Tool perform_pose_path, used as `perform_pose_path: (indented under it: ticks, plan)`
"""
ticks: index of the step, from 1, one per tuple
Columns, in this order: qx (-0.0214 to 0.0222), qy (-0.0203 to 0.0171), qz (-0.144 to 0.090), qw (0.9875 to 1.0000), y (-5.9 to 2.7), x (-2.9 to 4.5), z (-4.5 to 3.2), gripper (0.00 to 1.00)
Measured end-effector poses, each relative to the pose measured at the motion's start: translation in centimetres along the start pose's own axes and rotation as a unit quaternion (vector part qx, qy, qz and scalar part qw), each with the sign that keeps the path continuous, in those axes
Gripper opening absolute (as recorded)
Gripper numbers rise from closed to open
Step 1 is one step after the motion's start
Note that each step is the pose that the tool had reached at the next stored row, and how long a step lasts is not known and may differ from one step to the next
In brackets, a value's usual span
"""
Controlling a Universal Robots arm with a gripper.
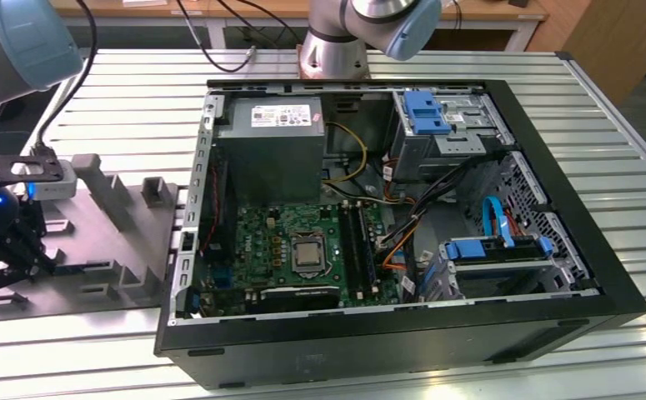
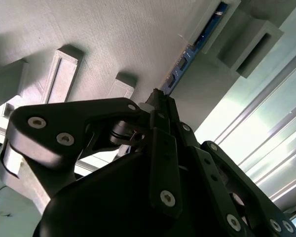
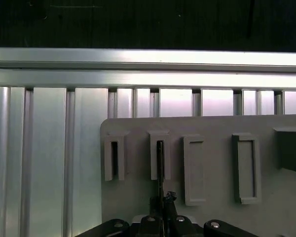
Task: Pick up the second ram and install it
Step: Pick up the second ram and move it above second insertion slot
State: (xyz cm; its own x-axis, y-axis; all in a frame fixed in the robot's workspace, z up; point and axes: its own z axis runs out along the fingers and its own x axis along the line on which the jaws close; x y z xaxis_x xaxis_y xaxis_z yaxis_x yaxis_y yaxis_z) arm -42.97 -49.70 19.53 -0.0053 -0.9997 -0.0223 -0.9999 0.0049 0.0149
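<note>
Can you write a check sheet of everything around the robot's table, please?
Surface: ribbed metal table.
Job's things: second ram, blue, standing on edge in a slot of the grey holder.
Clutter: open computer case with green motherboard.
Grippers: gripper shut on the second ram, over the holder.
Cables: blue cable inside the case.
Surroundings: wooden bench behind the table.

Arm, one: base column [image 1: 332,54] upright at the exterior view's top; grey link [image 1: 22,46], blue-capped, at that view's left; gripper [image 1: 9,250] black, low, pointing downward; in both wrist views, fingers [image 2: 163,111] [image 3: 168,198] drawn together, pinching the second ram [image 2: 187,57] by its thin edge.
</note>
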Motion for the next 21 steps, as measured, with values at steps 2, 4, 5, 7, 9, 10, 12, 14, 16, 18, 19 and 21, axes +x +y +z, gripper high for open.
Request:
perform_pose_path:
  ticks: [2,4,5,7,9,10,12,14,16,18,19,21]
  plan:
    - [0.0000,0.0000,0.000,1.0000,0.00,-0.10,0.00,0.14]
    - [0.0000,0.0000,0.000,1.0000,0.01,-0.13,0.01,0.14]
    - [0.0000,0.0000,0.000,1.0000,0.01,-0.13,0.01,0.14]
    - [0.0000,0.0000,0.000,1.0000,0.01,-0.15,0.01,0.14]
    - [0.0000,0.0000,0.000,1.0000,0.01,-0.18,0.01,0.14]
    - [0.0000,0.0000,0.000,1.0000,0.01,-0.19,0.01,0.14]
    - [0.0000,0.0000,0.000,1.0000,0.01,-0.20,0.00,0.14]
    - [0.0000,0.0000,0.000,1.0000,0.01,-0.21,0.01,0.14]
    - [0.0000,0.0000,0.000,1.0000,0.01,-0.22,0.01,0.14]
    - [0.0000,0.0000,0.000,1.0000,0.01,-0.23,0.01,0.14]
    - [0.0000,0.0000,0.000,1.0000,0.01,-0.23,-0.04,0.14]
    - [0.0000,0.0000,0.000,1.0000,0.01,-0.24,-0.25,0.14]
